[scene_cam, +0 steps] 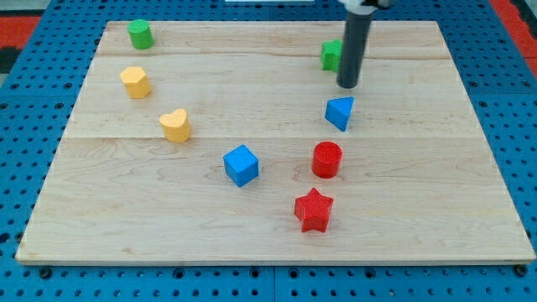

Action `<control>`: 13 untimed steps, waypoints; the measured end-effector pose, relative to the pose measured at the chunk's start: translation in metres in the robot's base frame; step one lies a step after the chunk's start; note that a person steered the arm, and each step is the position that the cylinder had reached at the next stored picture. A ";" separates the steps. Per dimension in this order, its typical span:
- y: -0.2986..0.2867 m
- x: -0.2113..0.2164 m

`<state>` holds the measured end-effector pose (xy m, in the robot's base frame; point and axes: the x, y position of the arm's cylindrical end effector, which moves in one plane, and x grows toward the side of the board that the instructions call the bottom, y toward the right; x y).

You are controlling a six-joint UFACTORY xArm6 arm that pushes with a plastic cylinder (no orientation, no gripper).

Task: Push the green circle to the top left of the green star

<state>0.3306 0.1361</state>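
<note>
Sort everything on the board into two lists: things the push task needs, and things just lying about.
Needed for the job:
green circle
green star, partly hidden behind the rod
my tip, just right of the star

Just lying about:
yellow pentagon
yellow heart
blue cube
blue triangle
red circle
red star

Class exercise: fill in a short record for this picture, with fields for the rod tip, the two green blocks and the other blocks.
tip: my tip is just right of the green star, above the blue triangle
green star: top right, partly behind the rod
green circle: top left corner
others: blue triangle, two yellow blocks at left, blue cube, red cylinder and red star mid-board
</note>
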 end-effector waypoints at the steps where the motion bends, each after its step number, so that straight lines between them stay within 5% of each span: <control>1: 0.053 -0.015; 3: 0.027 -0.096; 7: -0.024 -0.044; 9: -0.090 -0.100; 13: -0.041 -0.038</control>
<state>0.2922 0.0946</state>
